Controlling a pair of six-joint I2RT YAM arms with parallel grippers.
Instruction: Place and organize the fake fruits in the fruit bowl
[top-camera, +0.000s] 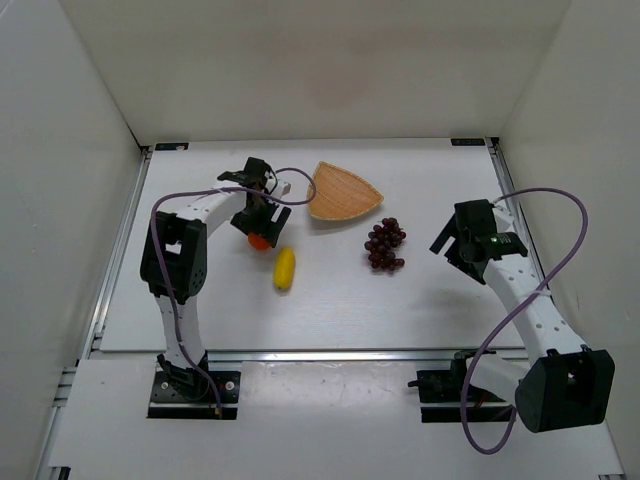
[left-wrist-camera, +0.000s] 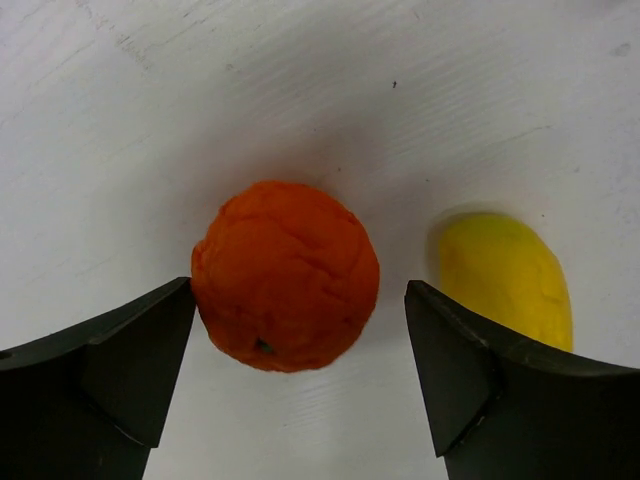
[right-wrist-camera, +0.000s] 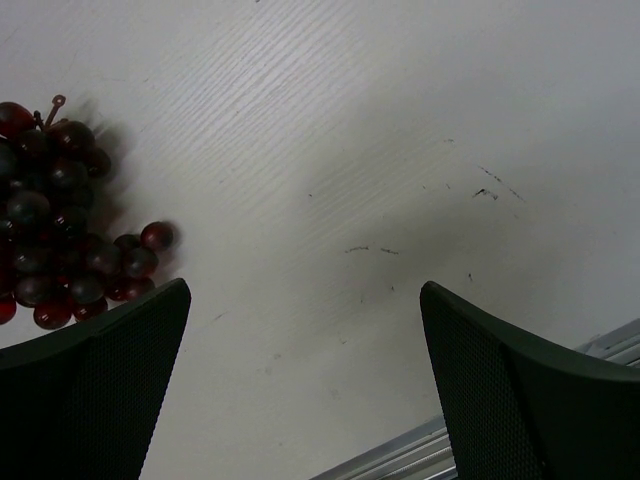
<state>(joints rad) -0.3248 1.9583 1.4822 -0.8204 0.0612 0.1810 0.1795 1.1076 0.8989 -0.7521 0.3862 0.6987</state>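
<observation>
The left fingers (left-wrist-camera: 120, 360) stand apart astride the orange (left-wrist-camera: 285, 275) on the desk, near-left of the fruit bowl (top-camera: 343, 192). The orange sits roughly centred between them, with the lemon (left-wrist-camera: 505, 275) just beside it. The right fingers (right-wrist-camera: 520, 390), also apart, hover right of the grapes (top-camera: 385, 244).

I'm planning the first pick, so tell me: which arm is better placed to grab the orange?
Left. The left end effector is open and brackets the orange, with the lemon just beside it. The right end effector is open over the table beside the grapes, far from the orange.
</observation>
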